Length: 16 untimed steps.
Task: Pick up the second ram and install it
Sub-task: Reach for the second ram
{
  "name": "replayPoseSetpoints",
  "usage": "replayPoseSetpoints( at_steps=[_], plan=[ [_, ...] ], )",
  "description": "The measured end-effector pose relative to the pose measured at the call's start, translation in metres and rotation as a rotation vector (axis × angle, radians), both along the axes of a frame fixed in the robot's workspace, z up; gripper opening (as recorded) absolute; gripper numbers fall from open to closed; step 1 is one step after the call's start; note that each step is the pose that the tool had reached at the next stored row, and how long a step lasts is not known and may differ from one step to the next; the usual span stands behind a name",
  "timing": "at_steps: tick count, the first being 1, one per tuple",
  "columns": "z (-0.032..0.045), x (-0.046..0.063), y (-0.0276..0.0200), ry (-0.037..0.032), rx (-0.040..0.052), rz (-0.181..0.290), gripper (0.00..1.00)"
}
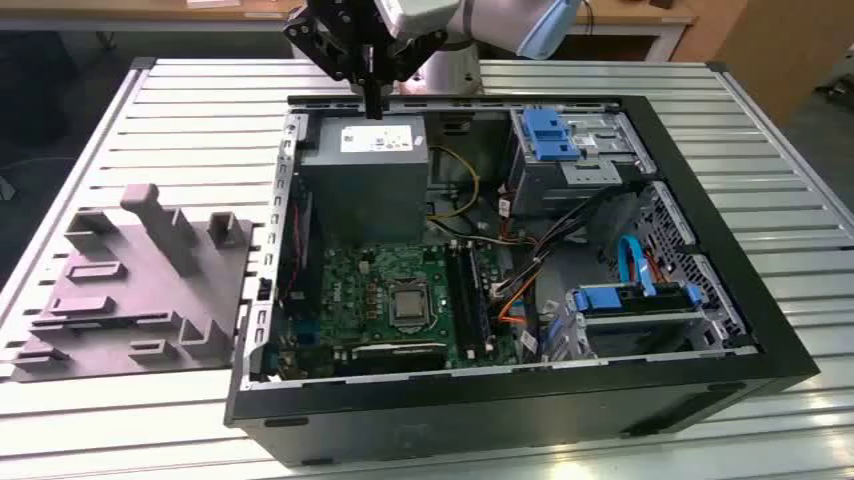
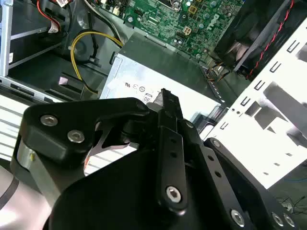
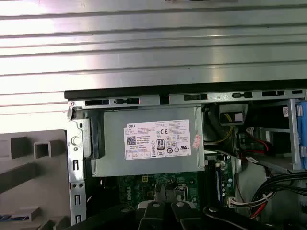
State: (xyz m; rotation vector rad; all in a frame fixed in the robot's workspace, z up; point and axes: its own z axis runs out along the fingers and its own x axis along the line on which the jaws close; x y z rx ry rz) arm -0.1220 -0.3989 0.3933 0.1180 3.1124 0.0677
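Gripper (image 1: pixel 375 108) over the power supply (image 1: pixel 363 175), jaws together, nothing held.
Risk: dropping straight down would hit the supply or the case rim (image 1: pixel 467 99).

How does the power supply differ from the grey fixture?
The power supply is a plain metal box with a white label; the grey fixture has pockets and upright posts. The power supply sits inside the case; the grey fixture lies on the table. Both are grey.
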Motion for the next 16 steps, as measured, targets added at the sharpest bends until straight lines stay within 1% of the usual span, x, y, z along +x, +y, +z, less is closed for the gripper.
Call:
replayPoseSetpoints(
  at_steps=[11,16],
  plan=[
    [0.0000,0.0000,0.0000,0.0001,-0.0001,0.000,0.10],
    [0.0001,-0.0042,0.0000,0.0000,-0.0001,0.000,0.10]
  ],
)
